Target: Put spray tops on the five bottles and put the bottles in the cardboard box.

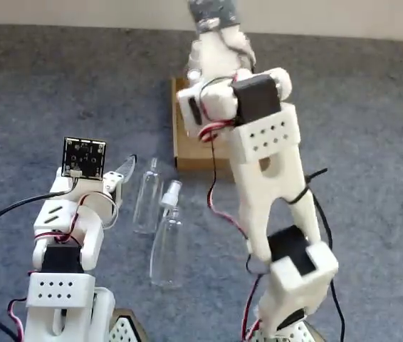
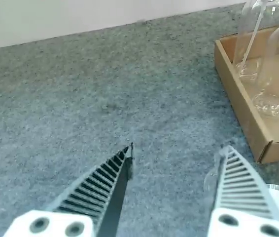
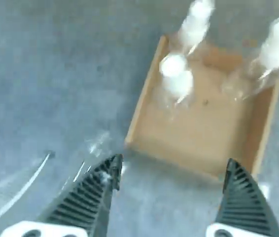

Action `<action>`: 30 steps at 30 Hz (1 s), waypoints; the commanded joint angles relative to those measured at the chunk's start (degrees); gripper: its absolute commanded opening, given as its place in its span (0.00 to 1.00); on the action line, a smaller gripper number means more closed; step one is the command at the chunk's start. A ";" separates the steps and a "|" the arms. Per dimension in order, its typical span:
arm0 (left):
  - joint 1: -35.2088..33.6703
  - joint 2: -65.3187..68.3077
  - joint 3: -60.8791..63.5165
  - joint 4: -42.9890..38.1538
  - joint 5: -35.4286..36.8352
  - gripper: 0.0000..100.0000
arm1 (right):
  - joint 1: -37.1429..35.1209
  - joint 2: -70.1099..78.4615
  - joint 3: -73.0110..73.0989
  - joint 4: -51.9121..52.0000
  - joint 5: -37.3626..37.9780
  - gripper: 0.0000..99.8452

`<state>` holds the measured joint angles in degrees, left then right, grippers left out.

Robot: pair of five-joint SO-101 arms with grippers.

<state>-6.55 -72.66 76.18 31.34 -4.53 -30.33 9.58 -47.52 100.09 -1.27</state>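
Note:
The shallow cardboard box (image 3: 203, 133) holds three upright clear bottles with white spray tops (image 3: 176, 74) (image 3: 196, 22) (image 3: 277, 44). My right gripper (image 3: 174, 163) hangs open above the box's near edge with nothing between its fingers. In the high view, two more clear bottles lie on the carpet in front of the box (image 1: 186, 146): one without a top (image 1: 147, 196) and one with a white spray top (image 1: 167, 239). My left gripper (image 2: 178, 149) is open and empty, low over the carpet just left of the lying bottles (image 1: 119, 177). Two boxed bottles (image 2: 277, 64) show in its view.
Grey carpet (image 1: 38, 92) covers the table, with open room left of the box and the left arm. The right arm (image 1: 273, 178) stretches from the front right up over the box and hides most of it in the high view. Cables trail by both arm bases.

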 commanded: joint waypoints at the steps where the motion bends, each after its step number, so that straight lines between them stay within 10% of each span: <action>1: 0.66 0.13 -0.31 -1.41 -0.53 0.26 | -6.55 -10.15 18.95 0.75 -2.99 0.26; 14: 0.66 0.13 -0.31 -1.41 -0.62 0.26 | -19.12 -29.32 76.88 -36.18 -15.21 0.26; 30: 0.75 0.13 -0.31 -1.41 -0.62 0.26 | -22.55 -23.69 80.04 -45.23 -20.92 0.26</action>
<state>-6.55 -72.66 76.18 31.34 -4.53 -52.57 -15.82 32.92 55.96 -21.41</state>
